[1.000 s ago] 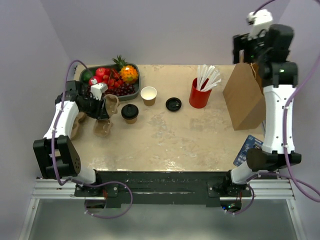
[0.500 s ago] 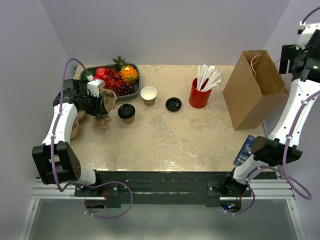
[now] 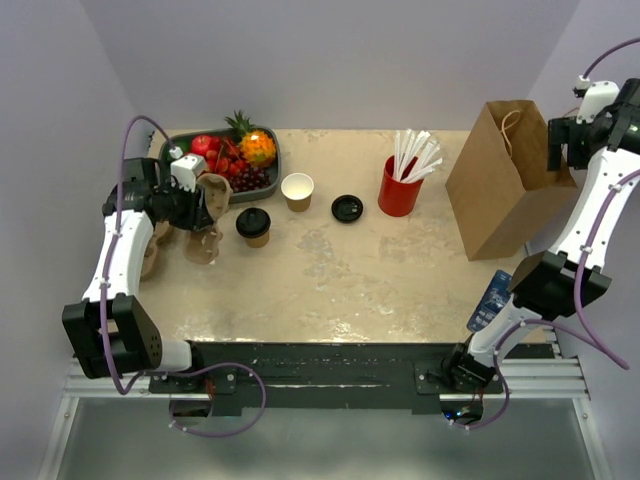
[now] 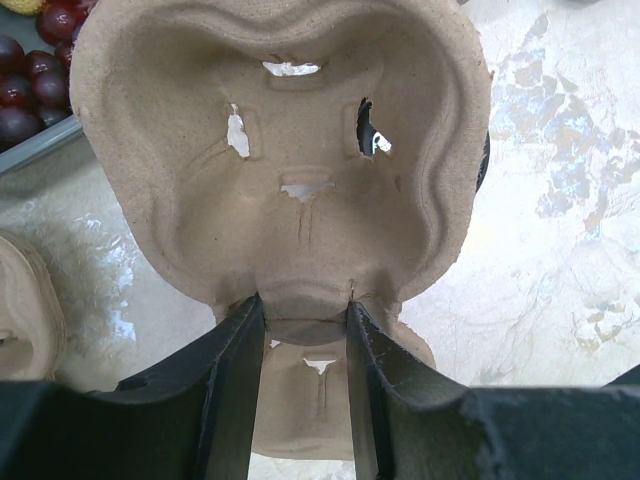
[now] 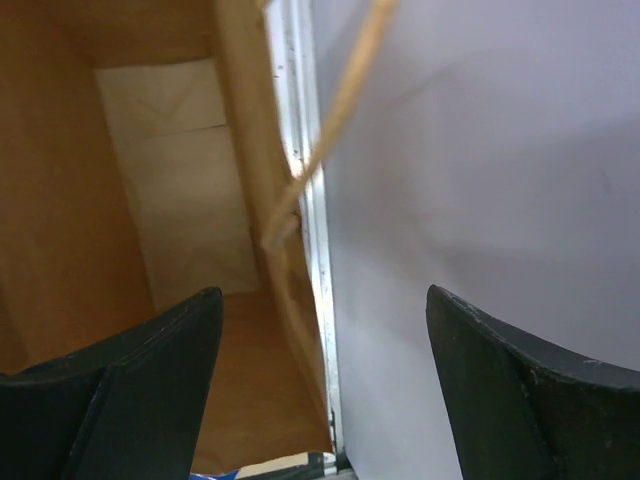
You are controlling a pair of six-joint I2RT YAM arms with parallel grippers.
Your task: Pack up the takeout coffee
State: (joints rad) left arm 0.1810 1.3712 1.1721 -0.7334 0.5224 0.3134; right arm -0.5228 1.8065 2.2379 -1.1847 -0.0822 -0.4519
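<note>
clamping the pulp carrier [image 4: 280, 150], left gripper [image 4: 300, 310] likely preps the takeout coffee [image 3: 257, 225] a seat; right gripper [image 5: 320, 300] hangs released at the bag [image 3: 500, 190] rim.

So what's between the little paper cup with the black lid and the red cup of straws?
In the top view, a loose round black plastic lid lies flat between them; an uncovered white paper cup stands just behind that line.

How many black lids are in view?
2. One sits on the takeout coffee; the other black lid lies loose between the open paper cup and the red cup. Others may be hidden.
</note>
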